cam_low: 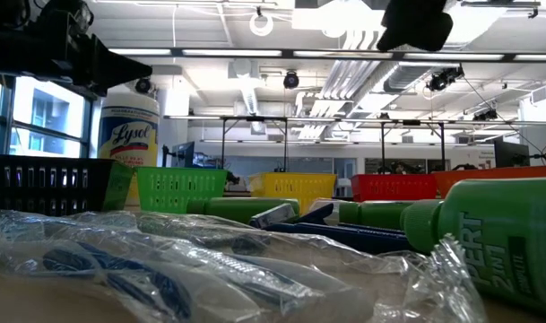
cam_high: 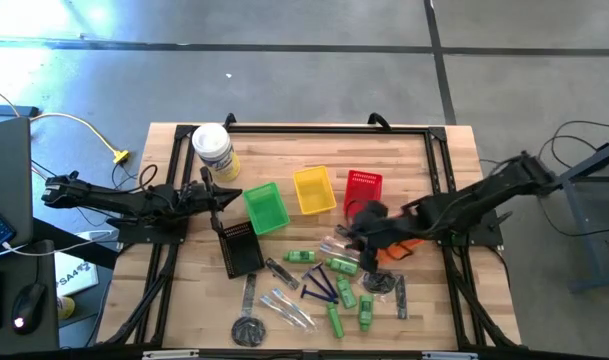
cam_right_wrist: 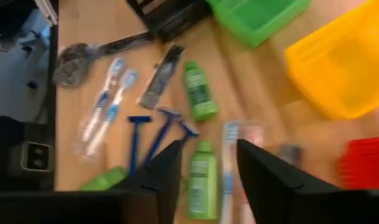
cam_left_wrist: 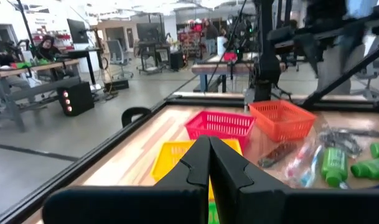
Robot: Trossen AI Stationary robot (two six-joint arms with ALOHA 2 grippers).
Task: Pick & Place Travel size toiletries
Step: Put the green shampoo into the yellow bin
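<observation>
High view, slatted yellow basket (cam_high: 314, 190), glossy green bottles (cam_high: 342, 265)

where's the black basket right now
In the high view the black basket sits on the table's left half, just in front of the green basket and near the left gripper.

Green basket (cam_high: 265, 207), yellow basket (cam_high: 314, 190) and red basket (cam_high: 363, 186) sit beside a white canister (cam_high: 213, 150).

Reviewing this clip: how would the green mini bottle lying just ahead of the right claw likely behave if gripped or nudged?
The green mini bottle looks rigid plastic, so it probably holds shape under the open right claw. Lying on its side, rounded, it may roll if nudged. Its smooth surface could be somewhat slippery.
</observation>
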